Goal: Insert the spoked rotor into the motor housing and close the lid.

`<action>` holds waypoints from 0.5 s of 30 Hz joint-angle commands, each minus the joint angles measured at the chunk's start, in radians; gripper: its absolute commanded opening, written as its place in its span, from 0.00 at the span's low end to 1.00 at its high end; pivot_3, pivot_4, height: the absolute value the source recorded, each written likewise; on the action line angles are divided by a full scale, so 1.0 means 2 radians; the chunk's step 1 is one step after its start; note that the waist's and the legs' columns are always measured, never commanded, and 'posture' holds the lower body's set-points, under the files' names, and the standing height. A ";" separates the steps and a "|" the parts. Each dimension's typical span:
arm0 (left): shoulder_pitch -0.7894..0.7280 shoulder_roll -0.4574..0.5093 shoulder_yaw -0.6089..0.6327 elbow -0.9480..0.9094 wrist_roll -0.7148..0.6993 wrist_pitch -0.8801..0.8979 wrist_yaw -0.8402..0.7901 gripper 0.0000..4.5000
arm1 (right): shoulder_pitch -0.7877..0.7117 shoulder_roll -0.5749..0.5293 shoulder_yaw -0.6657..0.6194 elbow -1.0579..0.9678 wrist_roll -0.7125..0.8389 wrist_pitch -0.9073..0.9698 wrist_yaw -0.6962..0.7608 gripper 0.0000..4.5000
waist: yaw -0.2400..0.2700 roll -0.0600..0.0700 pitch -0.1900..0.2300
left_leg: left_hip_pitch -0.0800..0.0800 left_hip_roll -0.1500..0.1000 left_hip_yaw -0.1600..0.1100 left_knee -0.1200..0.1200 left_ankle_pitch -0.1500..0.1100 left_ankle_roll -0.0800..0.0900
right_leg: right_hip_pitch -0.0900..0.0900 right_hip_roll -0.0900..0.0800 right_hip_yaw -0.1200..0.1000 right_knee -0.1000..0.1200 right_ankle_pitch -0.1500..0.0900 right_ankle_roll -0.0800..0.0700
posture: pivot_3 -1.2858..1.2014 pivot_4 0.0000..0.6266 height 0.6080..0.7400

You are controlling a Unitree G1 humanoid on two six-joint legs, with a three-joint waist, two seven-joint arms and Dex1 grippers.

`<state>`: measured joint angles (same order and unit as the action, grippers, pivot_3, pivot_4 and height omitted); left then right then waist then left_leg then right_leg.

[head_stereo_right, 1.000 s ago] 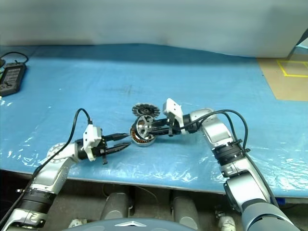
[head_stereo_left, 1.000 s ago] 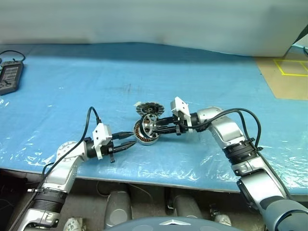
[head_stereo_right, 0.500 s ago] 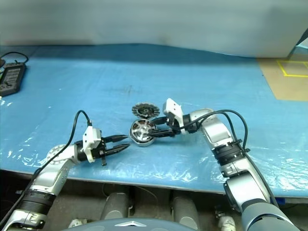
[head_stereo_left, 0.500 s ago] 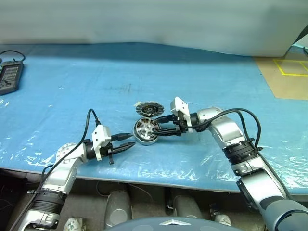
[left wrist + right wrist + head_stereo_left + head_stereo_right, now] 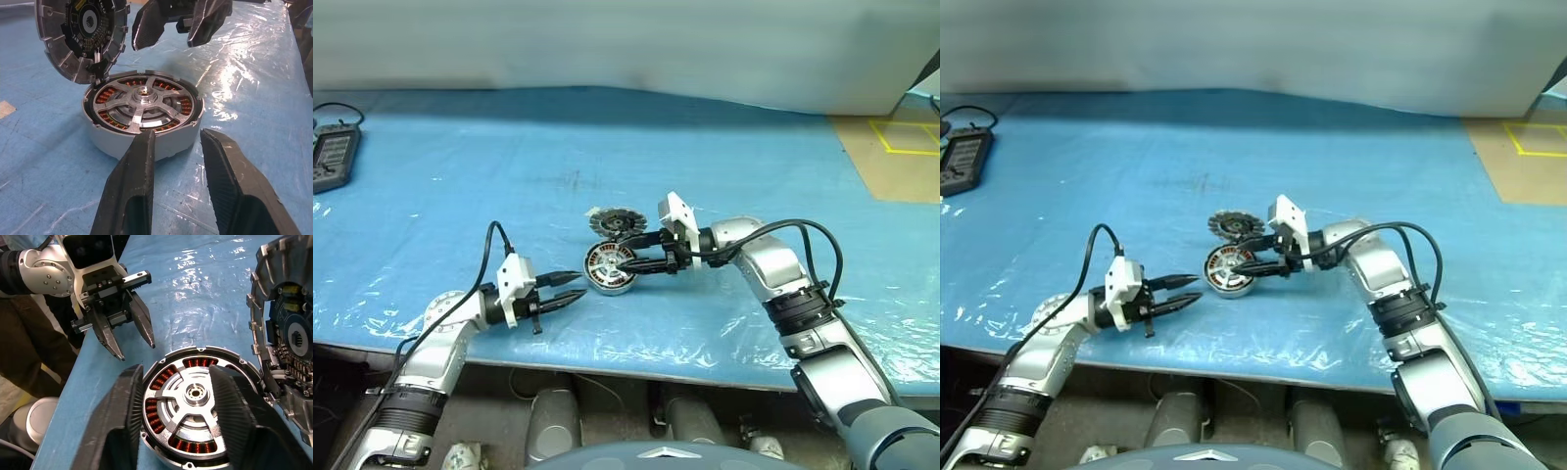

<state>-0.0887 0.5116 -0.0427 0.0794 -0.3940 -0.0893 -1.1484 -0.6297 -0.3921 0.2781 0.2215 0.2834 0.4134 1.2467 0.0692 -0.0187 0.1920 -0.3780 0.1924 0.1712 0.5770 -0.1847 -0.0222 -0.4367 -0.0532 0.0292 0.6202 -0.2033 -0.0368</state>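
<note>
Right wrist view: spoked rotor (image 5: 195, 404) sits inside motor housing (image 5: 112, 142); both pincers, right pincer (image 5: 188, 418) and left pincer (image 5: 176, 161), released, grasping nothing, leaving lid (image 5: 80, 34) to fit.

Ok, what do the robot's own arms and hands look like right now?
Both arms are silver-grey metal with black joint bands. The left hand and right hand each have two tapered black fingers on a white bracket block. A black cable loops from each wrist back along the arm.
</note>
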 commanded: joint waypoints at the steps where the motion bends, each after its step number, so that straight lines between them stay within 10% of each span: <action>1: 0.006 0.002 0.015 -0.007 -0.011 -0.009 -0.004 0.34 | -0.007 0.001 -0.005 0.006 -0.006 -0.019 -0.004 0.22 | 0.000 0.000 0.000 | 0.000 0.000 0.000 0.000 0.000 0.000 | 0.000 0.000 0.000 0.000 0.000 0.000 | 0.52 0.24 1.00; 4: 0.006 0.006 0.022 -0.006 -0.013 -0.008 -0.006 0.34 | -0.003 -0.008 -0.013 0.001 -0.002 -0.016 0.000 0.00 | 0.000 0.000 0.000 | 0.000 0.000 0.000 0.000 0.000 0.000 | 0.000 0.000 0.000 0.000 0.000 0.000 | 0.52 0.24 1.00; 15: -0.006 -0.003 0.026 0.017 -0.007 -0.023 -0.009 0.34 | 0.009 0.008 -0.004 0.017 -0.016 -0.025 -0.022 0.00 | 0.000 0.000 0.000 | 0.000 0.000 0.000 0.000 0.000 0.000 | 0.000 0.000 0.000 0.000 0.000 0.000 | 0.52 0.24 1.00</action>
<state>-0.0908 0.5080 -0.0027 0.1208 -0.4007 -0.1148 -1.1665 -0.6159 -0.3844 0.2629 0.2577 0.2527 0.3832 1.2115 0.0693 -0.0188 0.1920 -0.3779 0.1925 0.1712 0.5769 -0.1846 -0.0222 -0.4367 -0.0532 0.0291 0.6202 -0.2032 -0.0369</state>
